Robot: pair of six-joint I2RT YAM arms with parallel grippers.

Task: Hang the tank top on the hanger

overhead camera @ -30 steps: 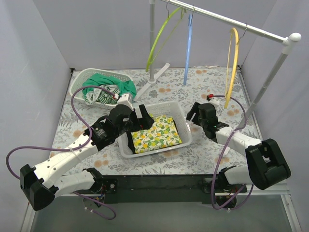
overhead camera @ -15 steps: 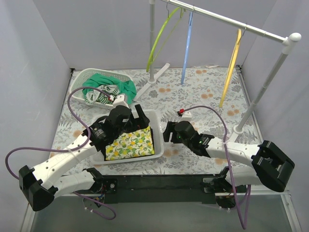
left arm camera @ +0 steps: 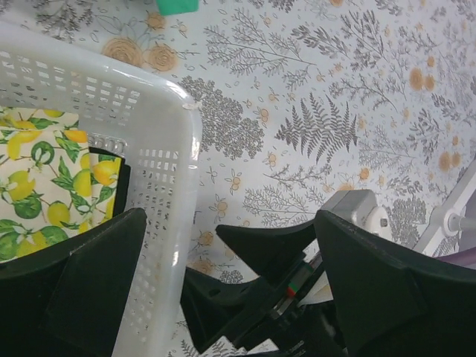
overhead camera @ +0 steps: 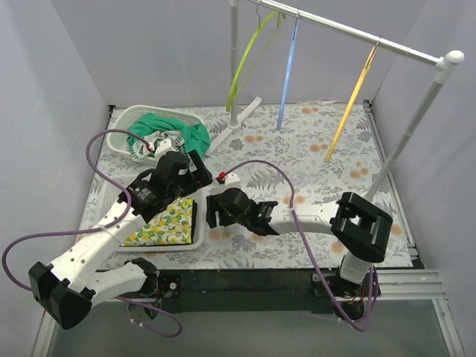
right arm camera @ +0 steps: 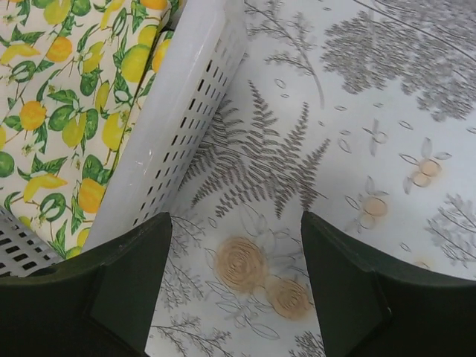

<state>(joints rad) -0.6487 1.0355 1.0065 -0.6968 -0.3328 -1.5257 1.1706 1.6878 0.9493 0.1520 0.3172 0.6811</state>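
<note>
While left tool (left arm camera: 230, 217) and right tool (right arm camera: 236, 219) gape empty | hangers (overhead camera: 285, 74): 3, one yellow hanger (overhead camera: 349, 100) | baskets (overhead camera: 119, 126): 2 | tank top (overhead camera: 143, 152): 1

Pale grey walls (overhead camera: 149, 44); floral tablecloth (overhead camera: 312, 141); metal rail (overhead camera: 335, 27).

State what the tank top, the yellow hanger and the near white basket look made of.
Tank top: thin soft fabric, possibly knit; it lies crumpled and striped.
Yellow hanger: apparently smooth plastic, thin and evenly coloured.
White basket: moulded, slightly glossy plastic with perforated walls.
</note>
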